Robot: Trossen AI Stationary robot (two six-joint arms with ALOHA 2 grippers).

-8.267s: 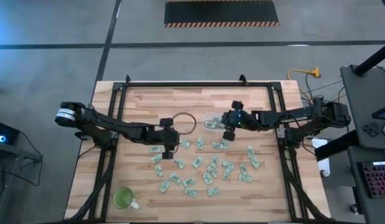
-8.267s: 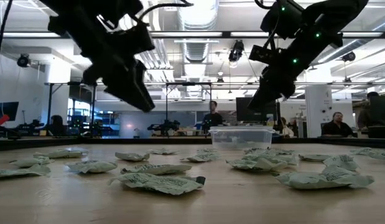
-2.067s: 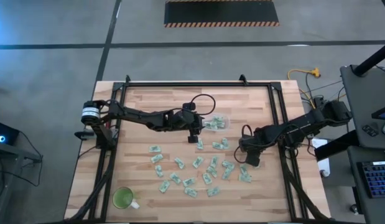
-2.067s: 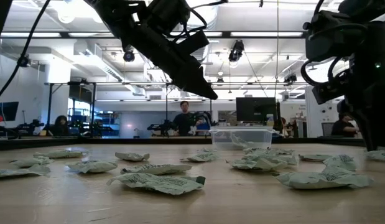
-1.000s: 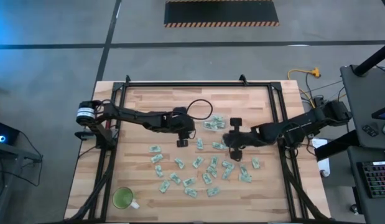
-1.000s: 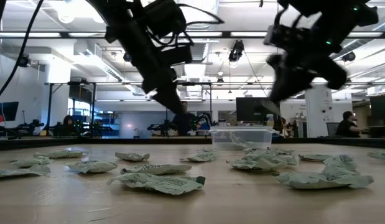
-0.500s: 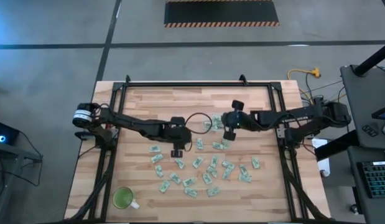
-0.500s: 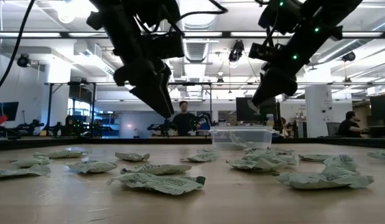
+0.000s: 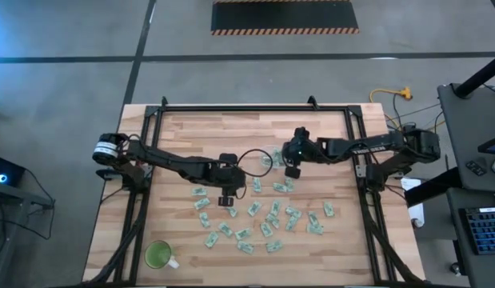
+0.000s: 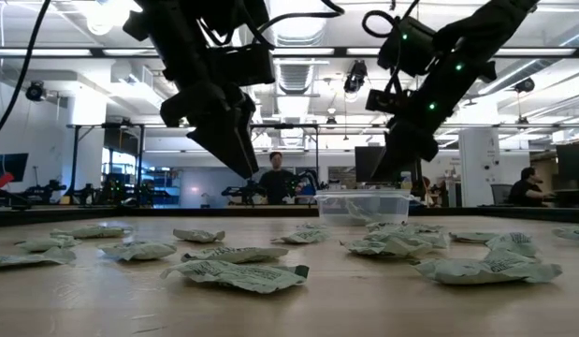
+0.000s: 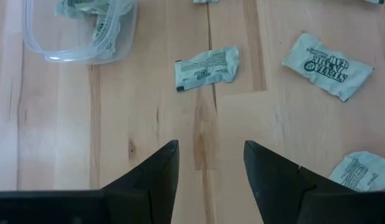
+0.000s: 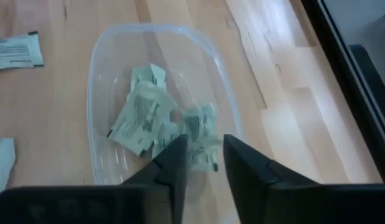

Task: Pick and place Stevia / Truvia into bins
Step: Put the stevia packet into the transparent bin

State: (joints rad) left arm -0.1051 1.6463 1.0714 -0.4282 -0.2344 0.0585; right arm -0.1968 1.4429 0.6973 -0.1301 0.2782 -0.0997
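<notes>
Wooden slats form the table on which all parts lie; the landmark is the clear tub.

Right gripper: its jaws stand parted directly above the tub's near rim, with a sachet showing in the gap between them; whether that sachet is pinched or already lying in the tub cannot be told. Other sachets lie inside the tub.

Left gripper: jaws spread and empty, hovering beside the tub over bare wood, facing a loose sachet. More sachets are scattered on the side of the tub toward the green cup.

Step in hand, by judgement: release into the tub. Keep the jaws inside the rim until the sachet drops clear, then lift straight up to avoid dragging the light tub.
</notes>
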